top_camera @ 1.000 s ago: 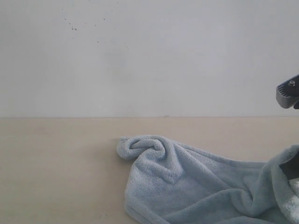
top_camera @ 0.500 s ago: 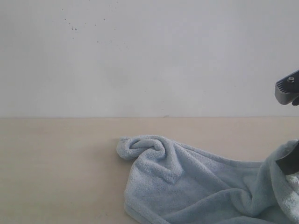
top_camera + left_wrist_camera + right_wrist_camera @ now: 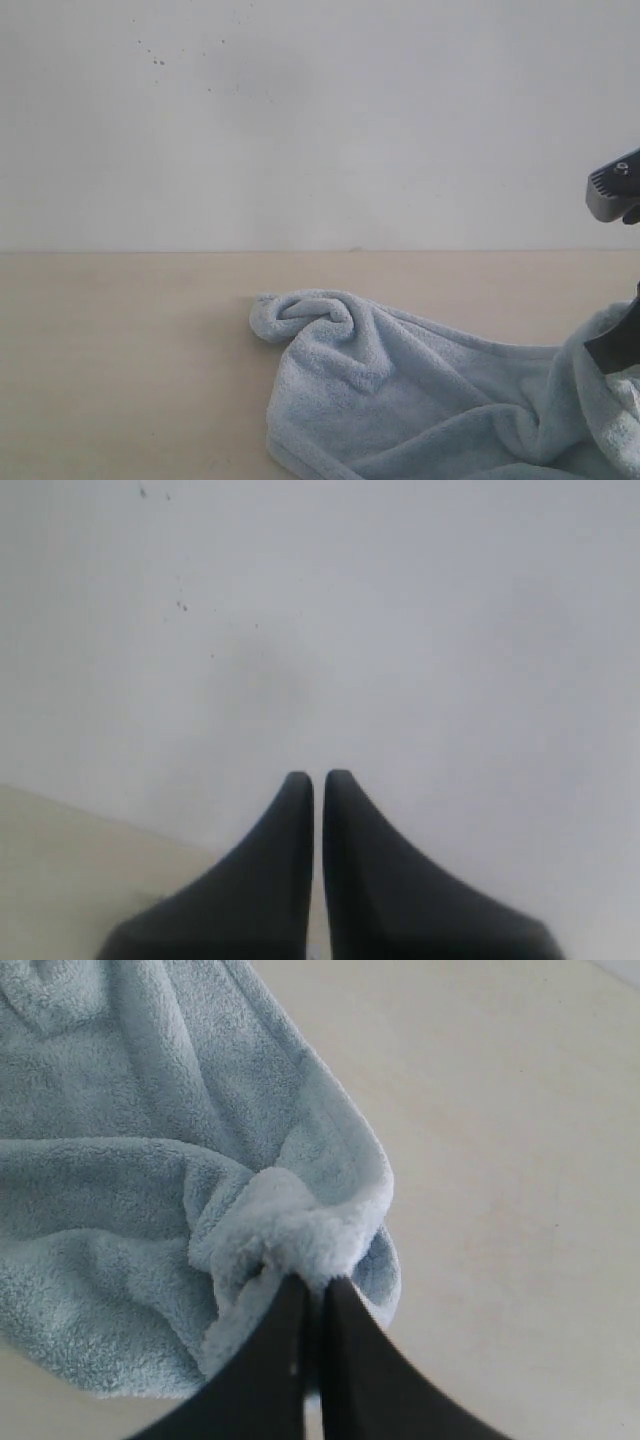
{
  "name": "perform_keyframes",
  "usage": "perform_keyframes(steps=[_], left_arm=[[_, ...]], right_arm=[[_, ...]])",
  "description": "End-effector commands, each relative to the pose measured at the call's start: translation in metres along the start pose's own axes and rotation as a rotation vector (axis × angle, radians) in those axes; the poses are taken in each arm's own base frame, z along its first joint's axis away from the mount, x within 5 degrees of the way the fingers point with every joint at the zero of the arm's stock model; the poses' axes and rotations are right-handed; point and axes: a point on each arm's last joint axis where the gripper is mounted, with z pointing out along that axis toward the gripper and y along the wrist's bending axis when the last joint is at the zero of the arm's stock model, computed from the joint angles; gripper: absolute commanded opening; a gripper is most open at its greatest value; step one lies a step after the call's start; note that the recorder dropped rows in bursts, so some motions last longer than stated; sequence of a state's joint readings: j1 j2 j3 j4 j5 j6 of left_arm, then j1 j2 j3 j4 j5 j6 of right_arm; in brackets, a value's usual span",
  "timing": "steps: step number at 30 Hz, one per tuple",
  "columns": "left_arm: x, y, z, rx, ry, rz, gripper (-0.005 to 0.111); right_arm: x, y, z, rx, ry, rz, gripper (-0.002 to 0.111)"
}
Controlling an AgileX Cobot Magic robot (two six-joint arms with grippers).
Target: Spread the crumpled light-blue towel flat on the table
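The light-blue towel (image 3: pixel 400 400) lies crumpled on the beige table (image 3: pixel 120 350), a rolled corner at its far left and folds rising toward the right edge of the exterior view. There my right gripper (image 3: pixel 615 350) is partly in view, dark against the lifted cloth. The right wrist view shows the right gripper (image 3: pixel 318 1285) shut on a bunched edge of the towel (image 3: pixel 150 1160), held a little above the table (image 3: pixel 500 1160). In the left wrist view my left gripper (image 3: pixel 318 780) is shut on nothing and faces the wall. The white tag is hidden.
An off-white wall (image 3: pixel 300 120) stands behind the table's back edge. Bare table surface stretches left of the towel. A grey part of the right arm (image 3: pixel 615 190) shows at the right edge of the exterior view.
The right arm has barely moved, still holding the pinched towel edge up at the right. The rest of the towel has not moved.
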State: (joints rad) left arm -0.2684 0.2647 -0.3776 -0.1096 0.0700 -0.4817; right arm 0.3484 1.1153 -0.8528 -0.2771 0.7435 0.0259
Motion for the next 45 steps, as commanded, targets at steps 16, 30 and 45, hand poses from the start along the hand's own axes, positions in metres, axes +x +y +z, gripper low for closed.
perform_keyframes(steps=[16, 30, 45], left_arm=[[0.178, 0.048, 0.331, -0.210, 0.783, 0.319, 0.004], [0.213, 0.059, 0.403, -0.184, 0.727, 0.316, 0.062], [0.265, 0.091, 0.425, -0.208, 0.803, 0.344, 0.062]], right_arm=[[0.000, 0.005, 0.000, -0.044, -0.012, 0.005, 0.000], [-0.012, 0.006, 0.001, -0.065, -0.135, 0.034, 0.000], [-0.017, 0.013, 0.012, -0.121, -0.145, 0.032, 0.000]])
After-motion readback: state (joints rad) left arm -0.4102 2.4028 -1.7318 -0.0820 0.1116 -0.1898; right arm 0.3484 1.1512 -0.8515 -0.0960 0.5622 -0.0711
